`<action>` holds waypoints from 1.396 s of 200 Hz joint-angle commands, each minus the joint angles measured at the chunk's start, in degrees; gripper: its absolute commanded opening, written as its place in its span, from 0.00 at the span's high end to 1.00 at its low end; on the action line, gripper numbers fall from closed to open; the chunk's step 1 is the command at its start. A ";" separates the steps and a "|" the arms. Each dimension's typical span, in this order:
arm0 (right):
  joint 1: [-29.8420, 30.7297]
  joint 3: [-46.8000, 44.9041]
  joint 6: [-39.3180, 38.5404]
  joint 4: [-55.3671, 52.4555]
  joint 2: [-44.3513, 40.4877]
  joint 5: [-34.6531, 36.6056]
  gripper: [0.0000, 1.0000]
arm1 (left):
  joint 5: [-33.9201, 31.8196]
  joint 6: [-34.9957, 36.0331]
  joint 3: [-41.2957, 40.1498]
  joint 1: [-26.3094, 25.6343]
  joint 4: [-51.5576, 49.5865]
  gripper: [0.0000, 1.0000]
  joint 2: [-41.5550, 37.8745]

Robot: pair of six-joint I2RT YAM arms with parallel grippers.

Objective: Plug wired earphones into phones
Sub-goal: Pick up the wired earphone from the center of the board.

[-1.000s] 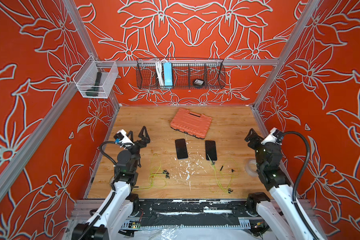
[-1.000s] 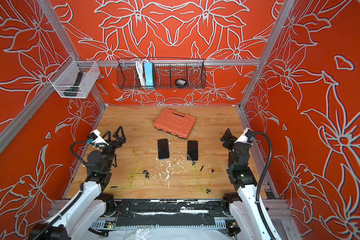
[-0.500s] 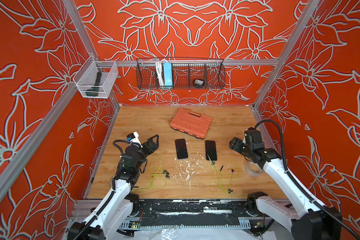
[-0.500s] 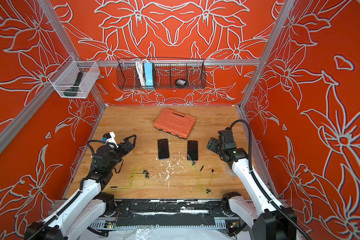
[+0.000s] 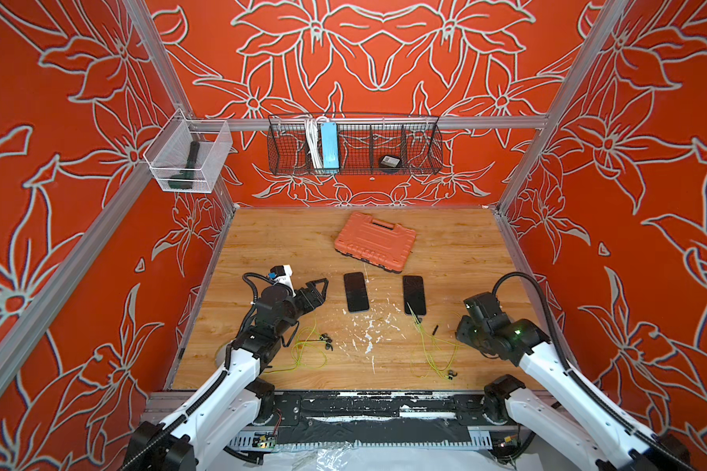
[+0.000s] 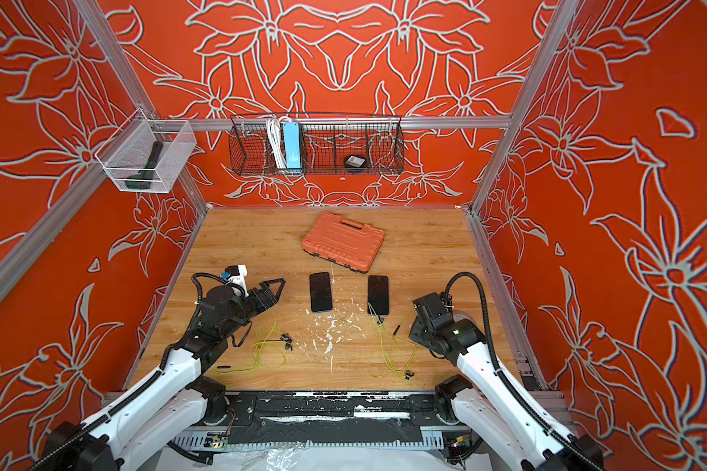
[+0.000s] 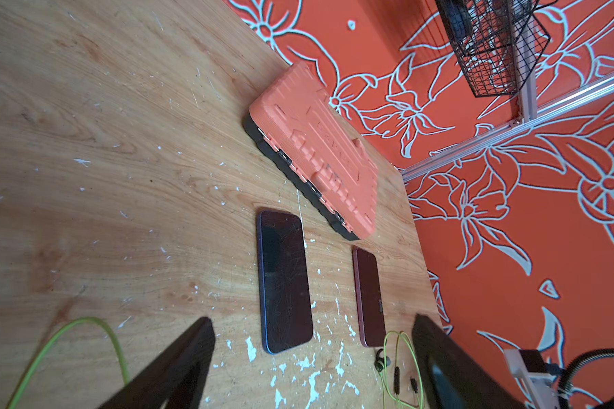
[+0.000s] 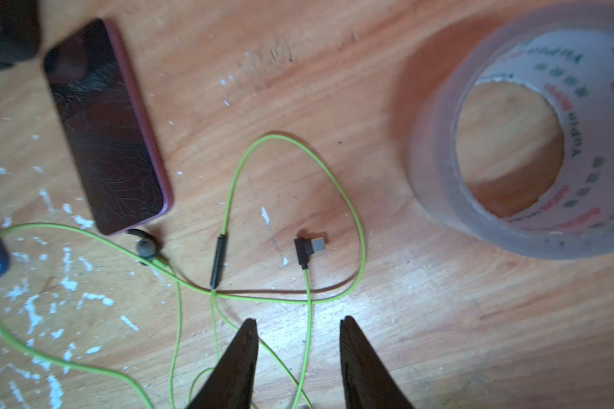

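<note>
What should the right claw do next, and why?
Probably ease the right claw forward and down onto the black plug and close on its body. The plug lies loose on the tabletop just ahead of the parted jaws, its cable running between them, and its metal tip is not yet in the nearby phone.

Left phone (image 5: 356, 292) and right phone (image 5: 414, 295) lie flat, side by side and apart, on the counter (image 5: 282, 240), on the robot's side of the orange case (image 5: 374, 240).

Left pincer (image 5: 324, 290) is beside the left phone, prongs spread, holding nothing.

Left earphone set (image 5: 311, 350) lies loose.

Right earphone set (image 5: 433, 350) has one strand reaching the right phone's near edge.

Right pincer (image 5: 461, 332) points down; its prongs are obscured.
</note>
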 commanded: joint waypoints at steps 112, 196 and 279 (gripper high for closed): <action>0.95 -4.52 -0.09 10.42 9.60 -2.04 0.70 | 4.56 1.27 1.80 -3.08 2.01 0.15 3.40; 0.98 -6.27 0.57 13.64 13.30 -1.04 0.71 | 3.86 1.09 1.95 -3.20 1.44 0.15 3.40; 1.01 -6.01 -0.48 14.88 14.45 -0.61 1.00 | 3.28 0.82 2.13 -3.20 0.96 0.15 3.67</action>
